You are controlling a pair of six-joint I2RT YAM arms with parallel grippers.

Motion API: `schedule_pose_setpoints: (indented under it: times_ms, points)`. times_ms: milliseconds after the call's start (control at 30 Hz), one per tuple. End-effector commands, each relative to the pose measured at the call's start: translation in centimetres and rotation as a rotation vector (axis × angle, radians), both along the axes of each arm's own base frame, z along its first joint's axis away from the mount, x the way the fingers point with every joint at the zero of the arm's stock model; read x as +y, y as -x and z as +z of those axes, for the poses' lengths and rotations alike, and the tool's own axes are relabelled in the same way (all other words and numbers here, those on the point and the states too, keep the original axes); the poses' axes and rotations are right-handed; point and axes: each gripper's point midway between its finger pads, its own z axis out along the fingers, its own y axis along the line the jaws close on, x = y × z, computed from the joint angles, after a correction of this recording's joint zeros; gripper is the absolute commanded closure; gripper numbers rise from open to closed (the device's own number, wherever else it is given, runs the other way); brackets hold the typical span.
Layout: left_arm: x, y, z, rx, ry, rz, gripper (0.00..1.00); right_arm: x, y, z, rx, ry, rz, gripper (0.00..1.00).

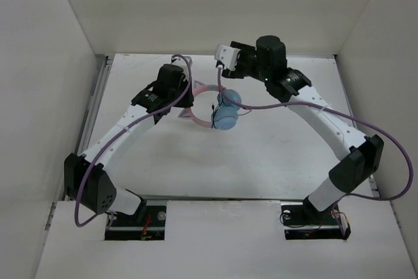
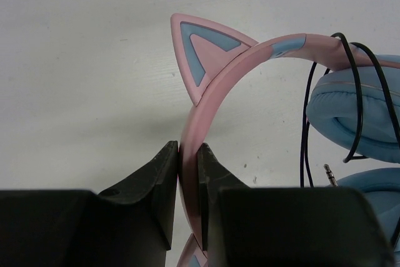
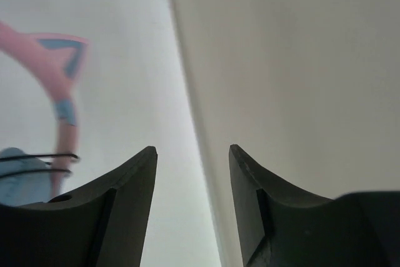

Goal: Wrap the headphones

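Presently the headphones [image 1: 225, 110] are held above the table [image 1: 261, 161] close to its far edge, roughly midway between the left and right edges.

Left claw [image 2: 187, 173]: closed on the pink headband [image 2: 212, 79], one finger against each face of the band, just below a cat ear [image 2: 203, 51]. The grip looks firm, and the band stands on edge between the fingers.

Right claw [image 3: 192, 154]: jaws apart and holding nothing. It is raised near the far edge of the table, just beyond the headphones, and points to the left. It touches neither cable nor cup.

Cable [image 2: 306, 123]: thin and black. Several strands cross the light blue ear cups [image 2: 356, 110], and two passes over a cup also show in the right wrist view. The plug [image 2: 330, 174] hangs free between the two cups, unsecured. In the overhead view a short length strays from the cups towards the right edge.

Assessment: winding appears well advanced, since most of the cable lies on the cups and not on the table. Outstanding, by my judgement, are the stray length to be taken up and the plug end to be tucked in. The number of turns cannot be counted from these views.
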Motion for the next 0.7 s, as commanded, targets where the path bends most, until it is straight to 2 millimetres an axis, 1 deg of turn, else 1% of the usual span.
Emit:
schedule_pose_setpoints:
  times_ms: [0,33,100,167,200,300,433,667]
  points:
    - [-0.8,-3.0,1.0,-0.048,0.106,0.077,1.00,-4.9,-1.6,12.2,-0.274,-0.470,-0.305,0.37]
    - [-0.8,-3.7,0.5,-0.042,0.109,0.095,1.00,-6.0,-1.3,12.9,-0.307,-0.500,-0.348,0.34]
    - [-1.3,-4.8,-0.8,-0.027,0.114,0.115,1.00,-7.6,-0.3,13.5,-0.331,-0.528,-0.389,0.33]
    - [-1.9,-6.2,-2.3,-0.012,0.118,0.139,1.00,-8.6,0.5,13.6,-0.324,-0.549,-0.409,0.33]
    - [-2.0,-6.8,-3.1,-0.003,0.118,0.153,1.00,-9.1,0.8,13.3,-0.315,-0.553,-0.421,0.33]
    - [-3.0,-8.7,-4.8,-0.006,0.101,0.159,1.00,-11.6,1.0,12.5,-0.293,-0.564,-0.470,0.33]
    - [-3.6,-11.2,-6.6,-0.016,0.082,0.173,1.00,-14.3,1.4,11.6,-0.240,-0.582,-0.522,0.34]
    - [-5.3,-14.2,-9.1,0.004,0.068,0.180,1.00,-17.6,2.4,10.3,-0.208,-0.588,-0.577,0.34]
